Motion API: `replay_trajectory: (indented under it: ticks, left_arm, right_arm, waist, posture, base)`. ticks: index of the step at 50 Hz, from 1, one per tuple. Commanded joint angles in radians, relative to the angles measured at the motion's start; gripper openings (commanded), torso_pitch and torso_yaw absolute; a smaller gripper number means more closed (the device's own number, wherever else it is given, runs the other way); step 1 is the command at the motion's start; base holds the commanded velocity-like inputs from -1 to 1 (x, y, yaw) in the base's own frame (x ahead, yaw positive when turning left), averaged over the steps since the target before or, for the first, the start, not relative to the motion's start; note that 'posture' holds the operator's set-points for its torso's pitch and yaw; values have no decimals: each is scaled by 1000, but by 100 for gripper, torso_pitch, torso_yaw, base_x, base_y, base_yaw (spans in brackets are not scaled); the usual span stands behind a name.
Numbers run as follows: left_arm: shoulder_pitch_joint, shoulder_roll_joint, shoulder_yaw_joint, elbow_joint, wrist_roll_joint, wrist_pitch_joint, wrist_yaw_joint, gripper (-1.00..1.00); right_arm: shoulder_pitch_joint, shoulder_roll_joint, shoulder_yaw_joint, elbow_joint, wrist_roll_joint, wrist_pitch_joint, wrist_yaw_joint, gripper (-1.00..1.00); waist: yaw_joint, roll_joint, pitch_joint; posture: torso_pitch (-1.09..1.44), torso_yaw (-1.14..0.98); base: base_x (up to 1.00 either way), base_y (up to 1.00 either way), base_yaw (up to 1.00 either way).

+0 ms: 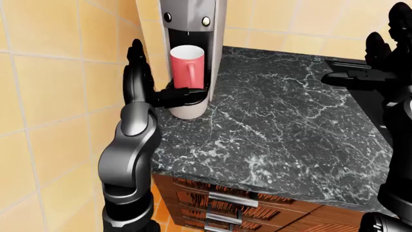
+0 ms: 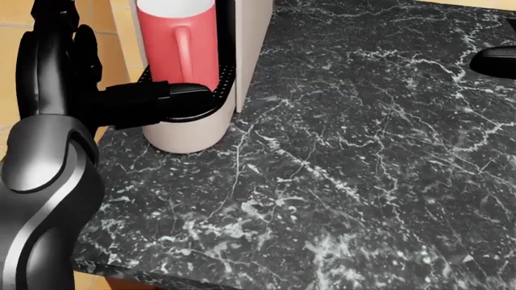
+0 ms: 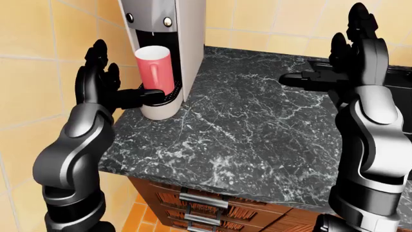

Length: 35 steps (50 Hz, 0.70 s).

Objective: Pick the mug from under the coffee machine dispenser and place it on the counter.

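The coffee machine [image 1: 191,43] stands at the far left end of the dark marble counter [image 1: 283,130], hard against the tan tiled wall [image 1: 51,96], and serves as the anchor for everything else. The red mug [image 1: 187,66] sits upright on the machine's drip tray [image 2: 211,103], directly beneath the dispenser, its handle facing the camera in the head view. The left hand [image 3: 103,82] is raised just to the left of the machine, at the level of the tray; two fingers point up alongside the machine's left side, while one finger [image 2: 153,103] stretches sideways toward the machine and lies across the near edge of the tray, below the mug's base. The fingers are spread apart and grasp nothing; whether the outstretched one touches the mug cannot be told, though it appears to rest against the tray rim. The right hand [image 3: 351,63] is held up well to the right of the machine, above the far right part of the counter, in a mirrored pose: two fingers upright, one finger [image 3: 305,78] reaching back toward the machine, all spread wide and empty. Below the counter's near edge, down and right of the machine, wooden drawers [image 3: 219,205] with metal handles show, and an orange tiled floor [image 3: 132,217] lies beneath them.
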Motion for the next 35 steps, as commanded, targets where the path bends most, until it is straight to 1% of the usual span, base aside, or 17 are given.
replay_trajectory:
  ticks: [1, 4, 9, 19, 35]
  left_arm:
    - [-33, 0, -5, -26, -1, -29, 0, 100]
    - [-34, -9, -20, -22, 3, -31, -4, 100]
    - [-36, -24, -28, -23, 5, -24, -6, 100]
    - [-62, -45, -34, -7, 9, -29, 2, 100]
    - [-54, -56, -52, 33, 24, -70, -3, 100]
  right_arm:
    - [-25, -20, -15, -28, 0, -30, -2, 100]
    - [-25, -22, -15, -25, 0, -33, -2, 100]
    - [-22, -20, -15, -27, 1, -33, -3, 100]
    - [-19, -18, -16, -29, 2, -33, -3, 100]
    - [-15, -19, -18, -31, 6, -34, -4, 100]
  waist:
    - [0, -5, -25]
    - [0, -6, -25]
    - [1, -7, -25]
    - [1, -9, -24]
    - [2, -12, -25]
  posture:
    - [0, 0]
    - [0, 0]
    - [0, 0]
    - [0, 0]
    - [0, 0]
  base:
    - [0, 0, 0]
    - [0, 0, 0]
    - [0, 0, 0]
    - [0, 0, 0]
    - [0, 0, 0]
